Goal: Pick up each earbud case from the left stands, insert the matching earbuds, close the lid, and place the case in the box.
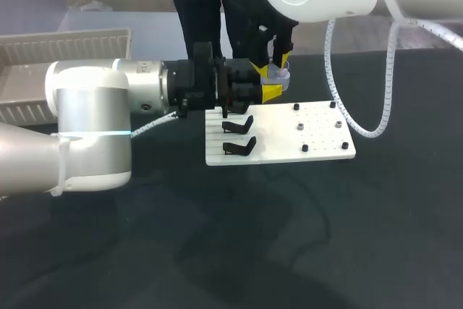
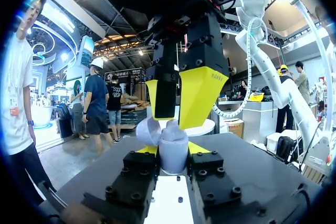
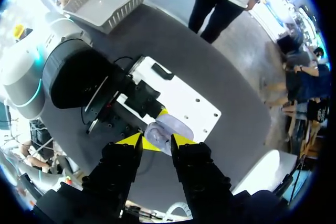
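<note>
A pale translucent earbud case [image 1: 278,75] hangs above the far edge of the white board [image 1: 325,146], lid open. My left gripper [image 1: 269,92] reaches in from the left and is shut on the case's body [image 2: 173,150], its black fingers [image 2: 137,174] on both sides. My right gripper [image 1: 275,63] points straight down onto the case from above. Its broad yellow fingers [image 2: 202,93] stand just over the case's open top, slightly apart. In the right wrist view the case [image 3: 157,134] and its lid [image 3: 177,126] show between my right gripper's [image 3: 156,141] yellow tips.
Two empty black stands [image 1: 239,125] [image 1: 239,147] sit on the board's left half. Small pegs and two grey holders [image 1: 299,127] dot its right half. A white slatted basket [image 1: 65,52] stands at the back left. Dark bare tabletop lies in front of the board.
</note>
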Controlling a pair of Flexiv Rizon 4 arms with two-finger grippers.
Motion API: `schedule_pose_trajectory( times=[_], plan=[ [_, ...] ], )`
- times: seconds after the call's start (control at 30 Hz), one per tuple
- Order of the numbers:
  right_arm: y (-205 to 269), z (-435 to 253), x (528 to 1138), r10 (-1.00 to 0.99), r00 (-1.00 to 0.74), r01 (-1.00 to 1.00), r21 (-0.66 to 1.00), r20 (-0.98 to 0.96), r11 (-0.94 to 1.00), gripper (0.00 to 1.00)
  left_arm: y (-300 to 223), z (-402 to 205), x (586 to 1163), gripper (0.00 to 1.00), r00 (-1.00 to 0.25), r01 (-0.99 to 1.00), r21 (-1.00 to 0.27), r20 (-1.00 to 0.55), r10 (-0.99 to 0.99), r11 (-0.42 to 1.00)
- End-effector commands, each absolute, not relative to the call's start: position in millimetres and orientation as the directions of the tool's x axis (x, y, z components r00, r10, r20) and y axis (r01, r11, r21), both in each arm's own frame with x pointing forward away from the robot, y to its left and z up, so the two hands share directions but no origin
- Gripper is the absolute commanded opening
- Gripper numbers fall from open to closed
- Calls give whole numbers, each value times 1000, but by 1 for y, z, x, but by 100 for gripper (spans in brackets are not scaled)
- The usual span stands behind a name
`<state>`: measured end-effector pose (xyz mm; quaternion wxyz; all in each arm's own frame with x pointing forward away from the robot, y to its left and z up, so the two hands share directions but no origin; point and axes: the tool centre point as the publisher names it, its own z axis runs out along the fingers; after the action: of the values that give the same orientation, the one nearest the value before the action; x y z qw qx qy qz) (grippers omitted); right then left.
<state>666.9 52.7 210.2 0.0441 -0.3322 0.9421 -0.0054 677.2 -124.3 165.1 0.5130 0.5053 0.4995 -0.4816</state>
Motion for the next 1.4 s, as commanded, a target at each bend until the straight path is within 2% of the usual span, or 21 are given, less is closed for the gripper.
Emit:
schedule_pose_trajectory(
  times=[0.03,0.4,0.63,0.8,1.4],
  plan=[
    [53,215,666,-625,-776,-624,-40,-88,780,35,-124,164,676,0,41,999,41,-999,6,31],
    [55,237,700,-573,-791,-585,-11,-213,811,38,-124,164,676,0,41,999,41,-999,6,31],
    [46,221,738,-503,-833,-522,24,-230,853,39,-124,164,676,0,41,999,41,-999,6,31],
    [38,204,750,-476,-854,-493,35,-209,869,37,-124,164,676,0,41,999,41,-999,6,31],
    [31,197,717,-461,-869,-478,65,-178,876,38,-124,164,676,0,41,999,41,-999,6,31]
  ],
)
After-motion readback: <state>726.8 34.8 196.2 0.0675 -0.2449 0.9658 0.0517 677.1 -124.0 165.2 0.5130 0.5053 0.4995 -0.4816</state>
